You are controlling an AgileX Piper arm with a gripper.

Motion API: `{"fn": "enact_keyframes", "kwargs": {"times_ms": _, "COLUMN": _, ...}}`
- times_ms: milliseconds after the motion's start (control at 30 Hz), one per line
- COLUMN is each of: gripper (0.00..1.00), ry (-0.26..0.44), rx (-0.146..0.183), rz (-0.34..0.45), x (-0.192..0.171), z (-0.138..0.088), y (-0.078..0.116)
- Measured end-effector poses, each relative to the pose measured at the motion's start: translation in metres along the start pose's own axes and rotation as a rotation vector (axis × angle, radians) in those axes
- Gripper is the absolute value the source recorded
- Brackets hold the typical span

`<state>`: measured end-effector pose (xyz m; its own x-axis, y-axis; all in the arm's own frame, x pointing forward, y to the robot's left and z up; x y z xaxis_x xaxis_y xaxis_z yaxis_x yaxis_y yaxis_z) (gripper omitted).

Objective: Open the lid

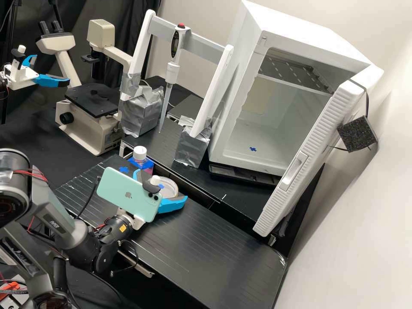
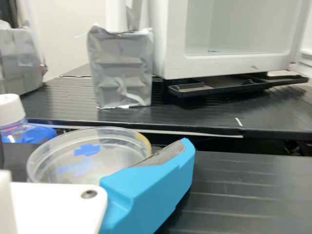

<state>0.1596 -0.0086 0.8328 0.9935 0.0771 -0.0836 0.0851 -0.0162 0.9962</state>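
Observation:
In the high view my gripper (image 1: 162,184) stands open over the front bench top, partly behind a mint-green phone mounted on it. Its two blue fingers are spread around a clear, round, shallow dish (image 1: 172,186). In the wrist view the gripper (image 2: 93,151) has one finger (image 2: 151,183) overlapping the near side of the dish (image 2: 117,146); the other finger is mostly hidden. Blue cross-shaped marks show at the dish, which looks flat on the bench. I cannot tell its lid apart from its base, nor whether a finger touches it.
A white-capped bottle (image 1: 140,155) with blue around it stands close behind the dish. Beyond are silver-taped blocks (image 1: 192,146) holding a white frame with a pipette (image 1: 172,71), a microscope (image 1: 92,116) and an open white cabinet (image 1: 240,146). Another gripper is at the upper left.

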Motion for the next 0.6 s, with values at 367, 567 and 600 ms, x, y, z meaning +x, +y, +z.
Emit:
{"fn": "enact_keyframes", "kwargs": {"times_ms": 367, "gripper": 0.0, "ry": -0.007, "rx": 0.014, "rz": 0.008, "x": 0.0022, "z": 0.0011, "y": -0.0008}}
{"fn": "enact_keyframes", "kwargs": {"times_ms": 567, "gripper": 0.0, "ry": 0.003, "rx": -0.001, "rz": 0.006, "x": 0.0036, "z": -0.001, "y": -0.0021}}
{"fn": "enact_keyframes", "kwargs": {"times_ms": 600, "gripper": 0.0, "ry": 0.005, "rx": -0.001, "rz": 0.004, "x": 0.0037, "z": -0.0012, "y": -0.0024}}
